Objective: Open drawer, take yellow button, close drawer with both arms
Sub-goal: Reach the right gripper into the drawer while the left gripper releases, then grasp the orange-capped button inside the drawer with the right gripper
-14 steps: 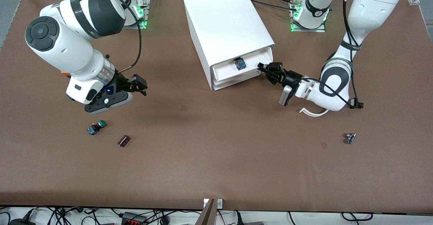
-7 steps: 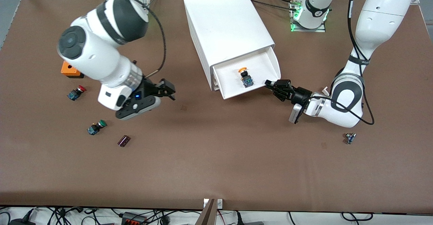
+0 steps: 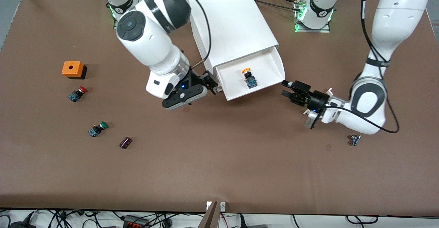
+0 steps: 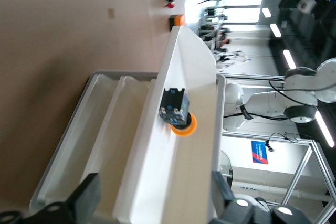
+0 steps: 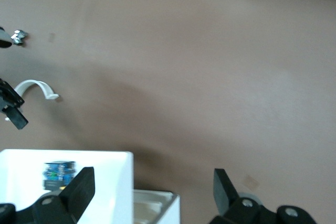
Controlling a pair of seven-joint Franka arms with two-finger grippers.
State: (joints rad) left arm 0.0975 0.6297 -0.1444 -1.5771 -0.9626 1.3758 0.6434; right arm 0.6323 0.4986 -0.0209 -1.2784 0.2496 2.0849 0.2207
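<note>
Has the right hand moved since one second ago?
Yes. The right hand has gone from over the bare table near the green-capped button to beside the open drawer of the cabinet.

Lower trays (image 4: 105, 129) under drawer (image 3: 271, 67)

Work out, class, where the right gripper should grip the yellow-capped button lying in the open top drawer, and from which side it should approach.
Probably the dark body, from above. The button lies on its side on the drawer floor, walls around it; the cap looks round. The right gripper, open, hovers beside the drawer; the left gripper is open, clear of it.
</note>
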